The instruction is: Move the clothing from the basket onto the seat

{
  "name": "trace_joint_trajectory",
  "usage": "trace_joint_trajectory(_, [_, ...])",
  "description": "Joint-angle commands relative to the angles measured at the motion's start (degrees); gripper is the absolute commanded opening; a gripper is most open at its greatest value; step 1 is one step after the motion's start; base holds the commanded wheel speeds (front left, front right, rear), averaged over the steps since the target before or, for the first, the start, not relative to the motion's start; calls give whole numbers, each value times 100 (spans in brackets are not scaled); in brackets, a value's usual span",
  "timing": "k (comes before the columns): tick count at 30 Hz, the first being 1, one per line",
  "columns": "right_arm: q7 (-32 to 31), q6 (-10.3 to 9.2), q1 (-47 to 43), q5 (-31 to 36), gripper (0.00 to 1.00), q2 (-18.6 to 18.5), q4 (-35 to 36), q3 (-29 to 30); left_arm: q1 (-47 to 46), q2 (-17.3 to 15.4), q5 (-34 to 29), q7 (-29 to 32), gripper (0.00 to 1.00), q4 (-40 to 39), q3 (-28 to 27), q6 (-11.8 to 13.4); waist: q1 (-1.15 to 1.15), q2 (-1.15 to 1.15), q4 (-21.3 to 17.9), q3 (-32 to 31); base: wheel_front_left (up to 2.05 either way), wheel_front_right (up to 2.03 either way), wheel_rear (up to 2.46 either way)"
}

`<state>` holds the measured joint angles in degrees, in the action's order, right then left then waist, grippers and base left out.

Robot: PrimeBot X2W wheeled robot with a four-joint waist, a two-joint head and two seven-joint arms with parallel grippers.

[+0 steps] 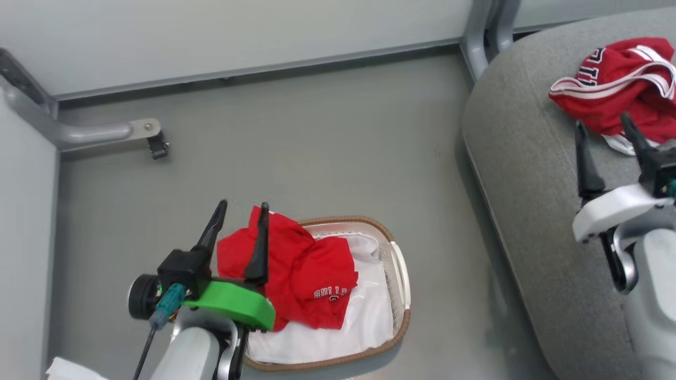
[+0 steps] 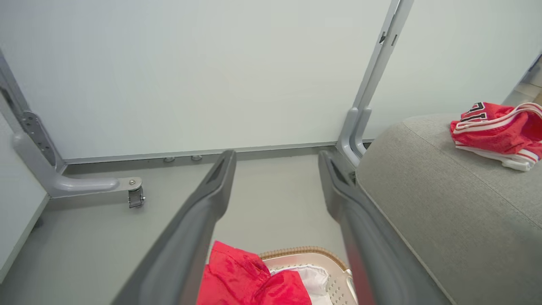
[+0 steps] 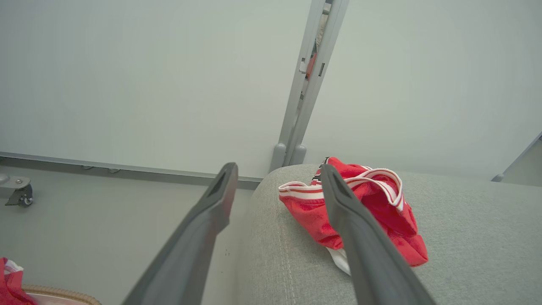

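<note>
Crumpled red shirt lies in the near white basket; striped red shorts lie bunched on the grey seat, far right.

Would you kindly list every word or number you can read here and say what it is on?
"BULLS", likely: small white letters, upside down in the head view, on the shirt.
Black-and-white characters on the shorts: folded over, unreadable.

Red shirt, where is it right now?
Head view, lower centre: the red shirt lies in the basket on its white liner, beneath the open left gripper.
</note>
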<state>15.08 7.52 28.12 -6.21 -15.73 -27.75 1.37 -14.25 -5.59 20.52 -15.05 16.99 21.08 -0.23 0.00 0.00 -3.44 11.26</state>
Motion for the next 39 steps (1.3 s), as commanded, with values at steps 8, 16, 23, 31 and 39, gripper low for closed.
trace_joint_trajectory(8, [12,-5,-1156,-106,100,773,638,63,933,159,-189,-17,100,-141,-747,-10,0,0,736,-776,0,0,0])
trace_joint_trajectory(16, [12,-5,-2057,-152,100,1191,1120,-12,1457,230,-284,-12,100,-255,-1083,-82,0,0,777,-944,0,0,0])
trace_joint_trajectory(23, [12,-5,-2503,-135,100,1268,1293,-161,1687,261,-269,-12,100,-318,-1210,-112,0,0,707,-1024,0,0,0])
trace_joint_trajectory(31, [13,-5,-2565,-76,100,1273,1268,-318,1755,266,-173,-12,100,-318,-1191,-74,0,0,664,-1047,0,0,0])
trace_joint_trajectory(39, [12,-5,-2564,-128,100,1274,1248,-342,1684,266,-148,-13,100,-288,-1134,-60,0,0,674,-1067,0,0,0])
